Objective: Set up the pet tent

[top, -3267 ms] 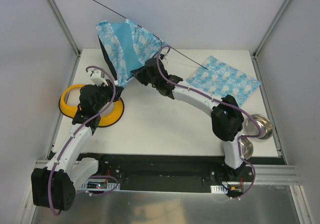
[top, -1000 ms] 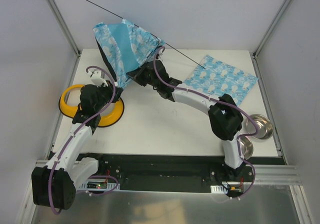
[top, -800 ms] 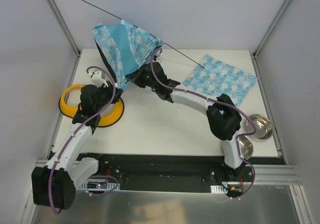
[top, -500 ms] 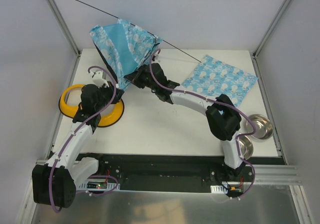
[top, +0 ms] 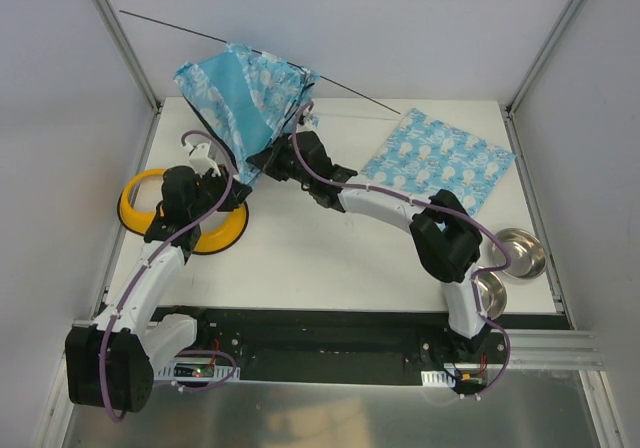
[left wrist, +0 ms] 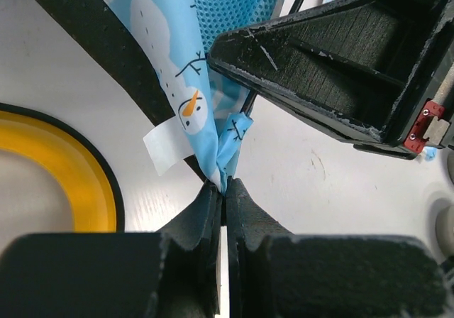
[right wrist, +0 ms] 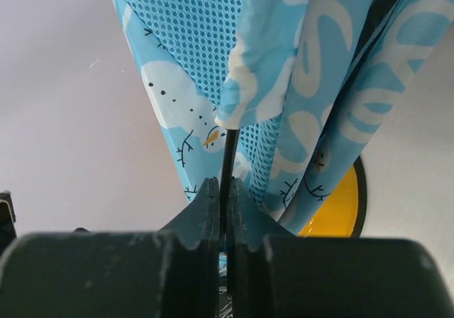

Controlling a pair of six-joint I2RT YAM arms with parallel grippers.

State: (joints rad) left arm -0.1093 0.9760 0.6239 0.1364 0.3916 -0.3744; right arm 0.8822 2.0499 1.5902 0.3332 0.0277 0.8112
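Observation:
The pet tent [top: 240, 98], light blue snowman-print fabric with dark trim, hangs half raised over the table's back left. A thin black pole [top: 160, 23] runs through its top and sticks out on both sides. My left gripper [left wrist: 225, 185] is shut on a lower corner of the tent fabric [left wrist: 230, 144], beside a white label [left wrist: 164, 150]. My right gripper [right wrist: 222, 183] is shut on a black pole [right wrist: 228, 155] that comes out of a fabric sleeve. Seen from above, both grippers meet under the tent, the left [top: 232, 190] and the right [top: 262, 160] close together.
A yellow double bowl [top: 150, 193] lies under my left arm, right by the tent corner. A flat blue print mat [top: 440, 163] lies at the back right. Two steel bowls [top: 520, 253] sit at the right edge. Cage walls stand close behind the tent.
The tent and its long pole have shifted left, and the pole slants less. My right gripper has moved left and toward the front with the pole. The left gripper has kept its hold on the corner.

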